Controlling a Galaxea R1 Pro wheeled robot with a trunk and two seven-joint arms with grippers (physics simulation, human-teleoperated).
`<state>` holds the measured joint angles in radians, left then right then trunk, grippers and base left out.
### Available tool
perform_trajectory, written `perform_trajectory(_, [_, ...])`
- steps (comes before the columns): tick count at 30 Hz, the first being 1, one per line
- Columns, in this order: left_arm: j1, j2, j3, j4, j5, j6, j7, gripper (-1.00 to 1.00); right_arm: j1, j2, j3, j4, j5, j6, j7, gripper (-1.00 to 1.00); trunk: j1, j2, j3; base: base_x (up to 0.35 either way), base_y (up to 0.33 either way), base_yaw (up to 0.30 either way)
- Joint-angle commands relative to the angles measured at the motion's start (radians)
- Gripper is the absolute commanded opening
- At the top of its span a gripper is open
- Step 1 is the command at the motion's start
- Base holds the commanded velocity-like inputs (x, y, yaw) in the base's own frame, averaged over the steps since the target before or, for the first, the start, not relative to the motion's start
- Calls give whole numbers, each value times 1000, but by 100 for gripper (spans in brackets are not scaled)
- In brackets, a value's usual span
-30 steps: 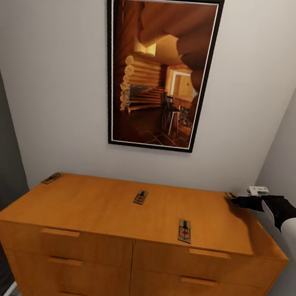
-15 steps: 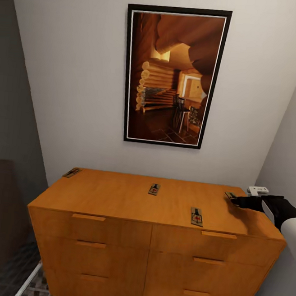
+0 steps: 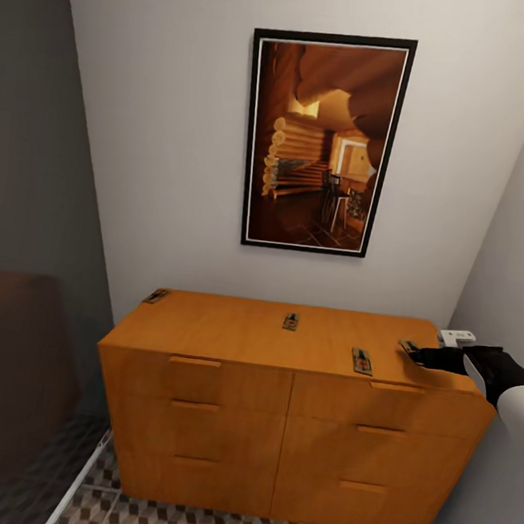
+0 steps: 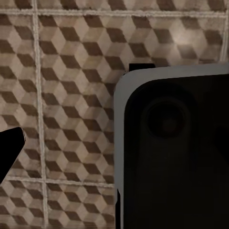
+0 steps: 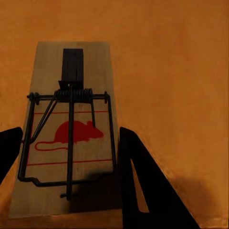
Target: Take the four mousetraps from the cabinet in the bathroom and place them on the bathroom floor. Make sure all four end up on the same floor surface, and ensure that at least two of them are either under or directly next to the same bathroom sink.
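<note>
The orange-brown cabinet (image 3: 278, 424) stands against the back wall. Three mousetraps lie on its flat top: one at the far left corner (image 3: 156, 295), one mid-top (image 3: 291, 321), one near the front edge (image 3: 361, 360). A further mousetrap (image 3: 408, 346) hangs just above the top's right end, with my right gripper (image 3: 418, 355) shut on it. In the right wrist view that mousetrap (image 5: 71, 129) sits between the black fingers (image 5: 143, 191), casting a shadow below. The left wrist view looks down on the cube-patterned bathroom floor (image 4: 71, 71), with one black fingertip (image 4: 9, 148). The sink is out of view.
A framed picture (image 3: 325, 144) hangs above the cabinet. A dark glossy panel with the cabinet's brown reflection in it closes the left side, and a white wall runs close along my right arm. Patterned floor (image 3: 189, 519) shows in front of the drawers.
The view has pulled back and swung, so the cabinet looks smaller and floor tiles now show. The held mousetrap has come away from the back right corner toward the front.
</note>
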<state>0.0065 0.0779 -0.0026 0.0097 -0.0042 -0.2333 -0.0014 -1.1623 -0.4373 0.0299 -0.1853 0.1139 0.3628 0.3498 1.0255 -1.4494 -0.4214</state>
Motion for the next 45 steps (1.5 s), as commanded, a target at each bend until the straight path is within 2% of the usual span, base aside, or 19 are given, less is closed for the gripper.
perform_trajectory(1, [0,0,0,1,0,-4,0,100,0,-1,2,-2,8,4,6,-100,0,-1,-1,-271,174,0])
perform_trajectory(45, [0,-1,1,1,0,-4,0,100,0,-3,5,9,9,1,5,-100,0,-1,-1,-260,161,0])
